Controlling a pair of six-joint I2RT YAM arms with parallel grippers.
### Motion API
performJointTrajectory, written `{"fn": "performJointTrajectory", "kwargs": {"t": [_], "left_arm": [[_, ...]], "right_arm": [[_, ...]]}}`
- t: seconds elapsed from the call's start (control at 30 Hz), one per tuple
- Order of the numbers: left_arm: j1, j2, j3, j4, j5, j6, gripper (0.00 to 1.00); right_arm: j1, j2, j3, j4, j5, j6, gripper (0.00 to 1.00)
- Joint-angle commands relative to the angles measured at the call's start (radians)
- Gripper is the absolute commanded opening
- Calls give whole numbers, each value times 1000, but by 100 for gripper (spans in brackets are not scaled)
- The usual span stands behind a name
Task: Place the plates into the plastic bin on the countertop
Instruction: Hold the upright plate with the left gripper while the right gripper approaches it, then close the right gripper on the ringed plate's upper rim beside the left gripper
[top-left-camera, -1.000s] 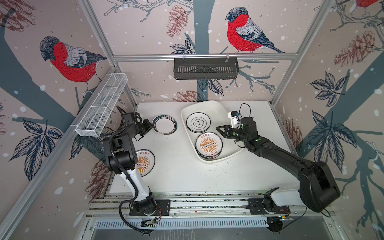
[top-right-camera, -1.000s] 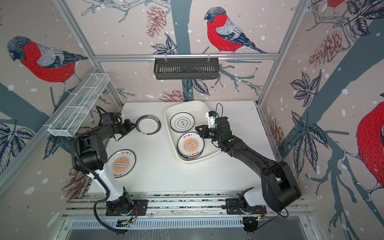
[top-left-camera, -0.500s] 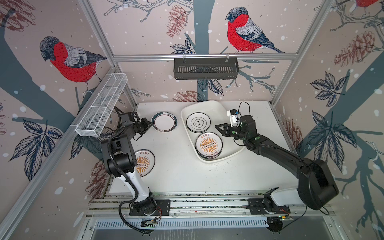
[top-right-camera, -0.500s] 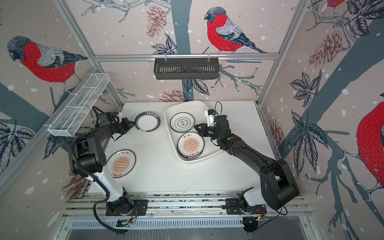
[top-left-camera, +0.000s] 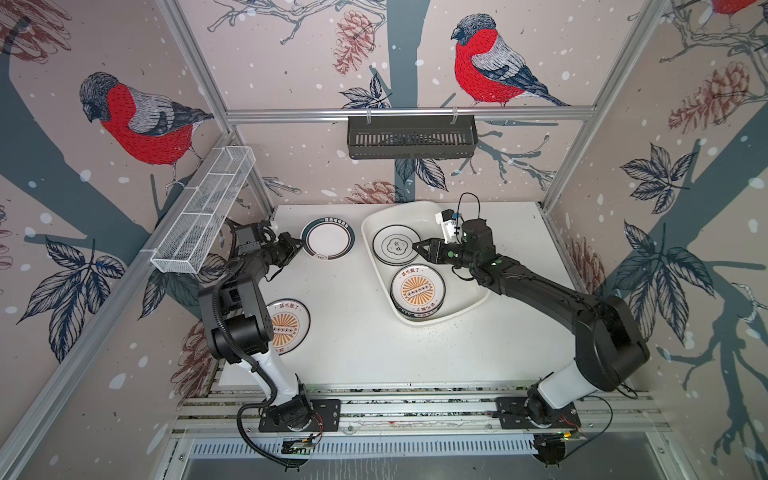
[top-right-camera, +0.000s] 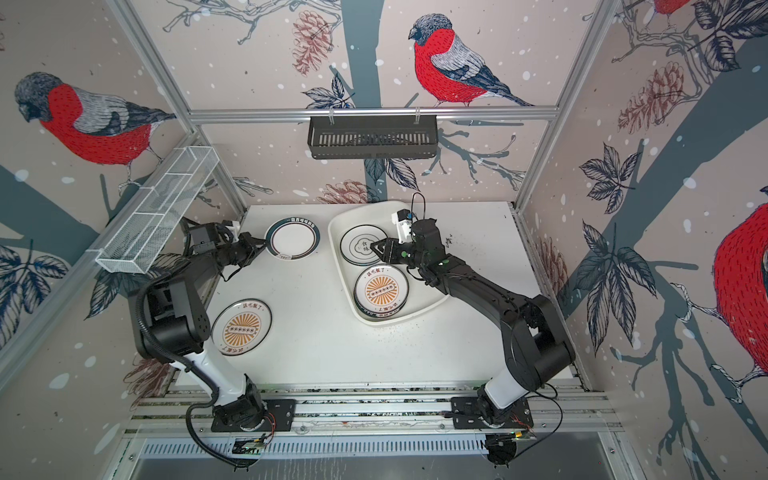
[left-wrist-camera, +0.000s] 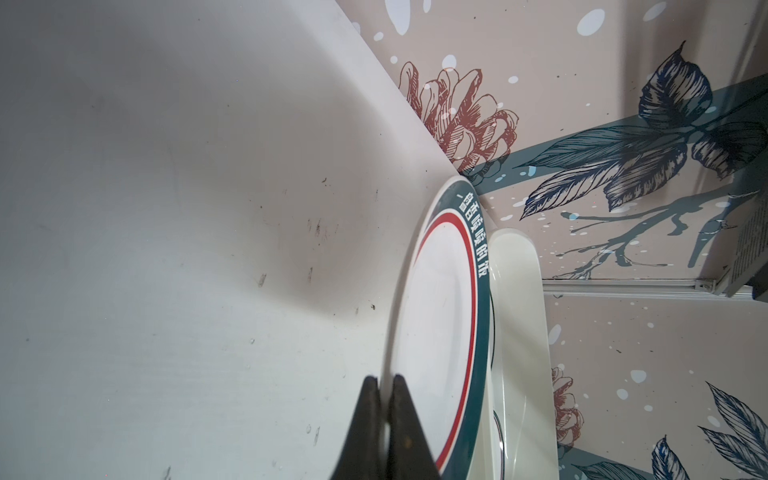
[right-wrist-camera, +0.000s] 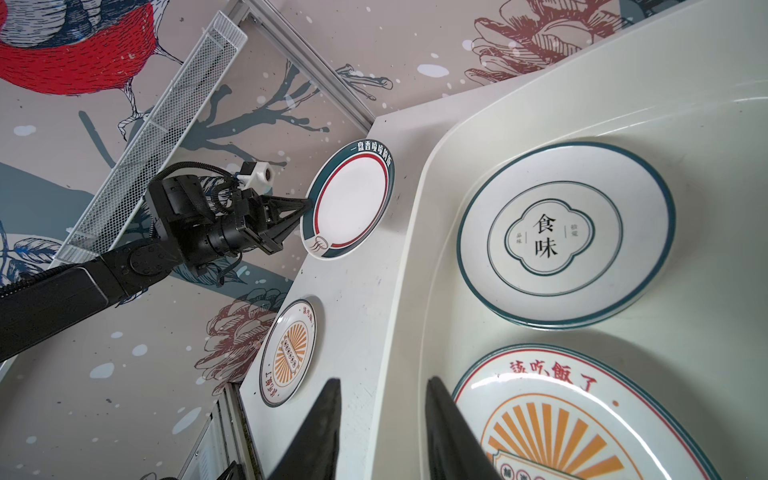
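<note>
Plates lie close to both grippers. The left gripper (top-left-camera: 300, 242) has its jaws squeezed tight on the rim of a small round white plate with a dark green lettered band (top-left-camera: 328, 238) and a thin red ring. In the left wrist view that rim runs into the thin slit between the two black fingers (left-wrist-camera: 365, 424). This banded plate (right-wrist-camera: 351, 203) is over the flat white speckled countertop (top-left-camera: 353, 332) at the back. It is just beside the large shiny white plastic bin (top-left-camera: 461, 291), on the left arm's side, and outside it. It is lifted off the countertop.

The right gripper (top-left-camera: 417, 248) has its jaws apart with nothing between them. It hangs over the bin, at the edge of a round white plate with a black-outlined emblem (top-left-camera: 390, 243), which lies in the back of the bin. Nearer the front of the bin lies a round white plate with an orange sunburst centre (top-left-camera: 417, 289). A second orange sunburst plate (top-right-camera: 242, 328) lies on the countertop at the front left, well apart from the bin.
</note>
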Motion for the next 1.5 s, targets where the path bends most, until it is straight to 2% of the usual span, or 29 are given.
{"fn": "performJointTrajectory", "kwargs": {"t": [0.0, 0.33, 0.57, 0.97, 1.47], "left_arm": [[3, -12, -7, 102, 53, -10, 0], [3, -19, -25, 164, 121, -63, 0], [-1, -27, -43, 198, 156, -87, 0], [-67, -61, -44, 216, 159, -90, 0], [-111, -63, -66, 267, 184, -116, 0]], "right_arm": [[17, 19, 31, 12, 21, -22, 40], [51, 113, 110, 14, 13, -15, 43], [85, 212, 224, -14, 12, -33, 45], [119, 428, 459, -67, -14, -34, 46], [115, 545, 576, -55, -21, -14, 44]]}}
